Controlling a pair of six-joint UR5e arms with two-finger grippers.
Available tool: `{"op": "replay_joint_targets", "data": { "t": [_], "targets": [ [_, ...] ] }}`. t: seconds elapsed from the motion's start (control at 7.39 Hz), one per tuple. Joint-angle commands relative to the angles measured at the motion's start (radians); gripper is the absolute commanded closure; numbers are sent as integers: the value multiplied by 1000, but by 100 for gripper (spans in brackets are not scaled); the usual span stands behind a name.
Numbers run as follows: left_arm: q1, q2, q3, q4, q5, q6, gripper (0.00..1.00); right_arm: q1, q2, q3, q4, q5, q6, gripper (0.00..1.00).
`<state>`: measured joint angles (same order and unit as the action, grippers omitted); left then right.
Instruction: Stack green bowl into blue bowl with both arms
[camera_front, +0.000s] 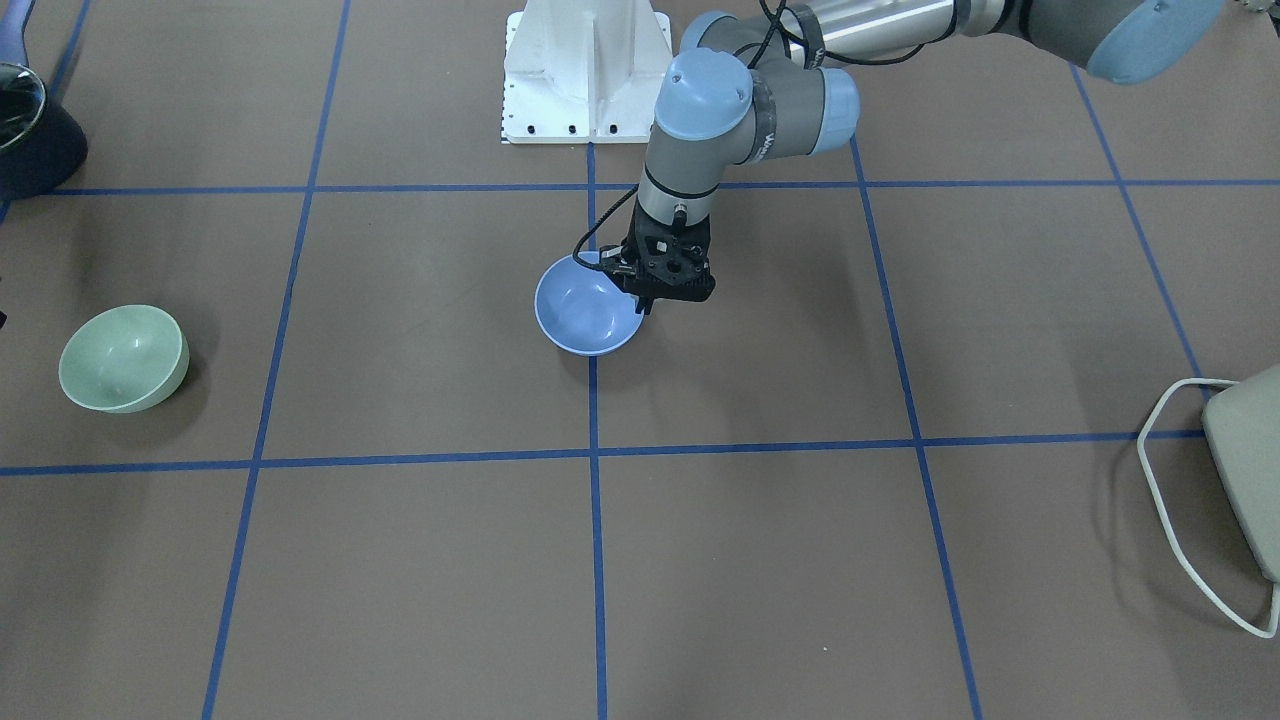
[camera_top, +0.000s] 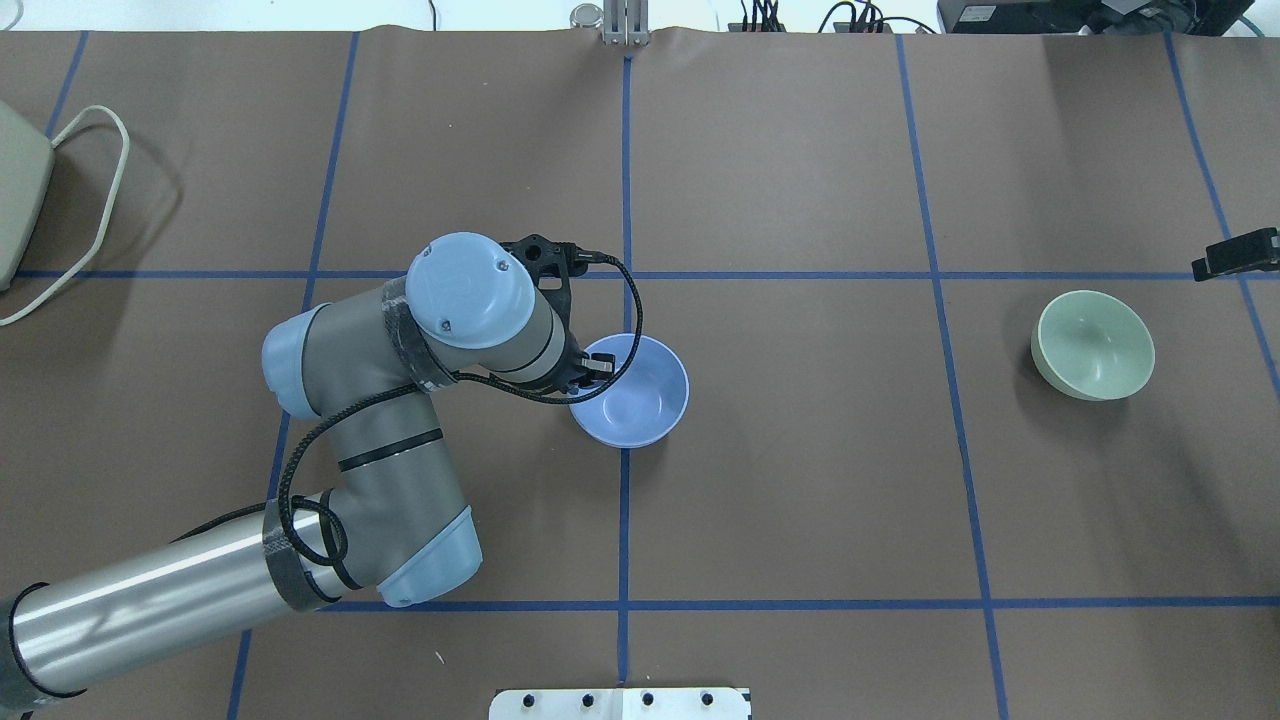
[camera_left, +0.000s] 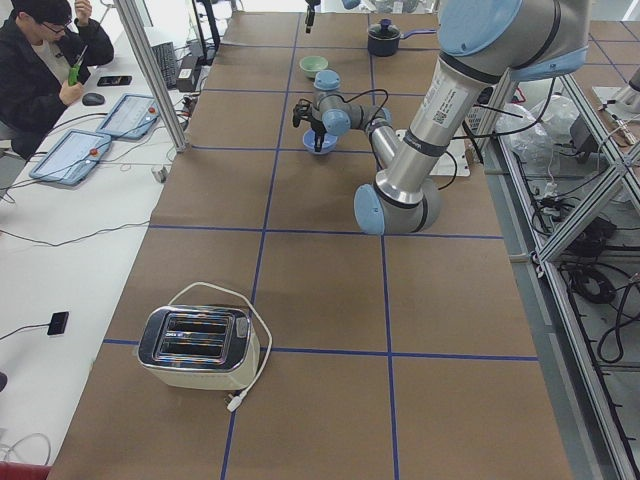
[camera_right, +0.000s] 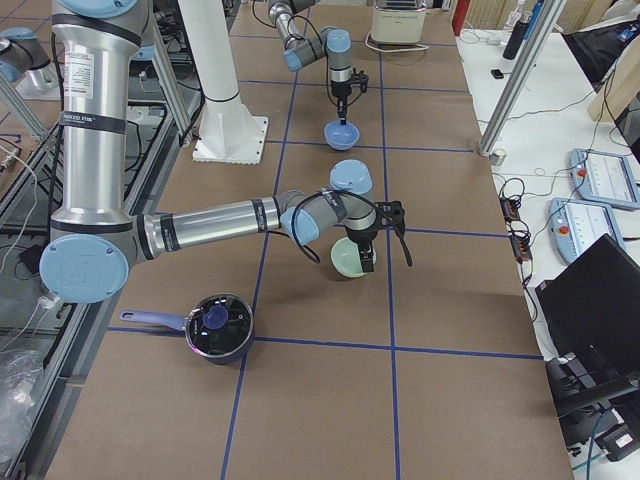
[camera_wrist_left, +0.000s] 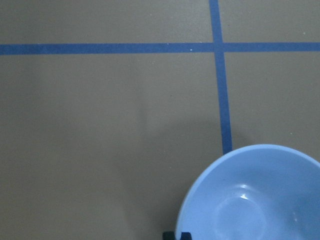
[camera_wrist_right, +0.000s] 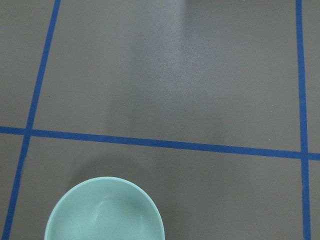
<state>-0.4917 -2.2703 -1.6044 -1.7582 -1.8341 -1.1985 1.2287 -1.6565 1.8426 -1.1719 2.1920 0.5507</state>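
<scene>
a brown paper-covered table, ruled into squares with blue tape, carries everything. the left arm, jointed grey metal with light-blue caps and a black cable, comes in from the left toward the centre. the right arm, of the same build, lies low over the right end. dark lettering runs down each arm's upper tube, too small to read. a white fixed pedestal stands at the robot's edge on the centre line. a cream and chrome two-slot toaster with a white cord sits at the far left end. a dark-blue saucepan with a glass lid sits at the right end, near the robot. the green bowl, small, round, pale mint and glossy, stands upright on the table well to the right. it is well apart from the blue bowl, its periwinkle twin, which sits upright at the centre on a tape line. the black left gripper is clamped on the blue bowl's left rim, one finger inside and one outside. the black right gripper hangs at the green bowl's rim; its fingers are wide apart.
</scene>
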Motion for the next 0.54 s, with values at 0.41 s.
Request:
{"op": "replay_joint_targets", "data": {
  "t": [0.41],
  "targets": [
    [27,0,4,-10,53,2,72,0,0,0,0,0,0,0]
  ]
}}
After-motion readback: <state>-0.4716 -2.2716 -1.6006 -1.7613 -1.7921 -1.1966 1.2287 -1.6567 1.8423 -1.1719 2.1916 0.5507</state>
